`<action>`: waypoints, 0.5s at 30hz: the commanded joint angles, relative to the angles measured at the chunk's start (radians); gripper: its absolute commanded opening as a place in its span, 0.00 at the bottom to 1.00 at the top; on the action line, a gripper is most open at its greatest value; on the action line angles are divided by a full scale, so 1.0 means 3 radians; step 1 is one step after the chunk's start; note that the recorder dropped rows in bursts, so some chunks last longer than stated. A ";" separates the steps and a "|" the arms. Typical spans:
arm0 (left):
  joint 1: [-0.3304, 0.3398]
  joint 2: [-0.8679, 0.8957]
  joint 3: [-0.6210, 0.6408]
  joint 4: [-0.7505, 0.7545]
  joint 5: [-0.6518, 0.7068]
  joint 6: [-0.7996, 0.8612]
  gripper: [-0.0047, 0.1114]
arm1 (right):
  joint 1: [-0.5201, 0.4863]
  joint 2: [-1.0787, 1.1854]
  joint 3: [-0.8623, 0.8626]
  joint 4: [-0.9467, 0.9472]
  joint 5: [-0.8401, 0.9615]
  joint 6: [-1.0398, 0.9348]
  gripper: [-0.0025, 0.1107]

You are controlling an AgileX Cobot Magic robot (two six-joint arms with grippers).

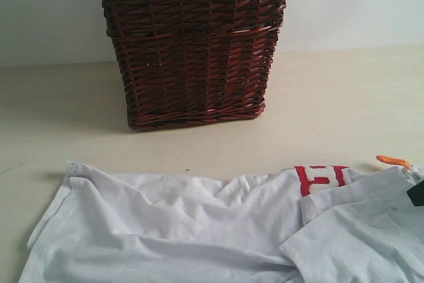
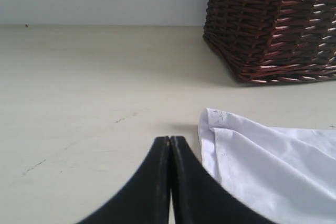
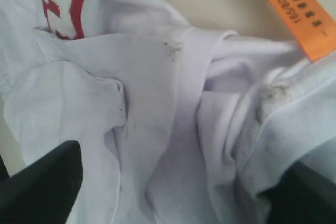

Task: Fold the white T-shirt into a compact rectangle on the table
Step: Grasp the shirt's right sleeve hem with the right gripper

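Observation:
The white T-shirt (image 1: 165, 230) lies spread and creased across the near part of the table (image 1: 344, 111). Its red-outlined lettering (image 1: 320, 178) and orange neck tag (image 1: 392, 160) sit toward the right. My left gripper (image 2: 170, 140) is shut with nothing in it, well above bare table just beside the shirt's corner (image 2: 212, 119). It does not show in the exterior view. My right gripper (image 3: 173, 192) is open, its fingers (image 3: 44, 182) wide apart over the bunched cloth near the collar (image 3: 262, 103) and the tag (image 3: 296, 9). Only a dark bit of the right gripper (image 1: 417, 193) shows at the exterior view's right edge.
A tall brown wicker basket (image 1: 192, 44) with a lace-trimmed liner stands on the table behind the shirt, also seen as the basket (image 2: 273, 24) in the left wrist view. A pale wall (image 1: 46, 11) runs along the table's far edge.

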 commanded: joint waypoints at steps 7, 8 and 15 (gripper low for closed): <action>-0.0022 -0.0020 -0.0002 -0.0017 -0.0028 -0.0003 0.05 | 0.0509 0.0169 0.0450 -0.0750 -0.1067 0.0318 0.37; -0.0022 -0.0020 -0.0002 -0.0017 -0.0028 -0.0003 0.05 | 0.0555 0.0169 0.0450 -0.0791 -0.1067 0.0412 0.30; -0.0022 -0.0020 -0.0002 -0.0017 -0.0028 -0.0003 0.05 | 0.0677 0.0162 0.0450 -0.0854 -0.1075 0.0779 0.02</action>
